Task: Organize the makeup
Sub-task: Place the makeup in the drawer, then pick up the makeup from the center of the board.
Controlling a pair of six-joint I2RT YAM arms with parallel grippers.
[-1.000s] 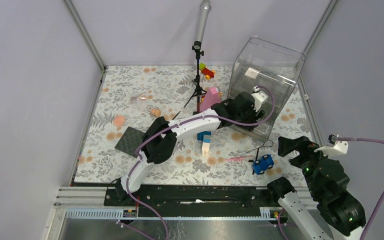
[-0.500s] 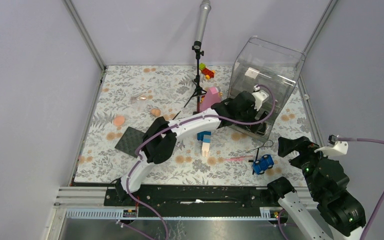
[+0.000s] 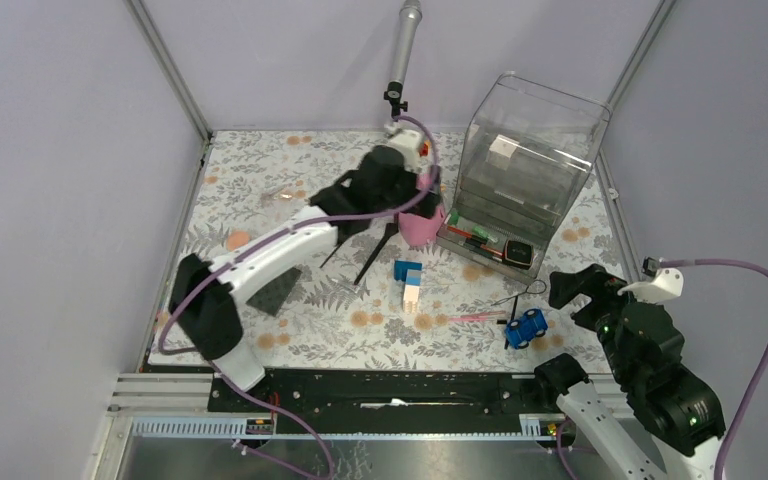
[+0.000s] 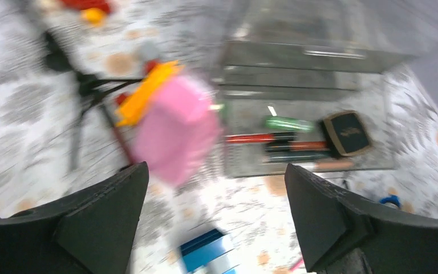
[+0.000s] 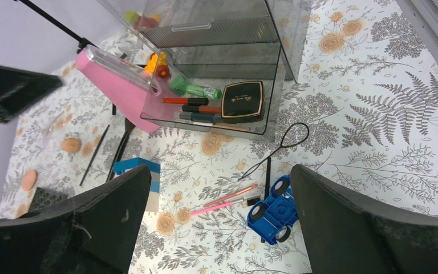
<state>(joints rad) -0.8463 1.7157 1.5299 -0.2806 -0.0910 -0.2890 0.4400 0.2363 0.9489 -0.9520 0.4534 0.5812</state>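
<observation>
Black compact point(image 5: 242, 101), gold lettering, illegible

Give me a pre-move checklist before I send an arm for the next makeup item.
1. Open, empty left gripper: ok.
2. Open, empty right gripper: ok.
3. Open organizer tray ready to receive: ok; black compact, green tube and red pencil lie in it.
4. All makeup stowed: not ok; pink pencils, brushes, sponges and flat dark square are out on the table.
5. Those pink pencils clear of the blue toy car: cannot tell; their ends lie close to it.
6. Sharp left wrist view: not ok, blurred.
</observation>
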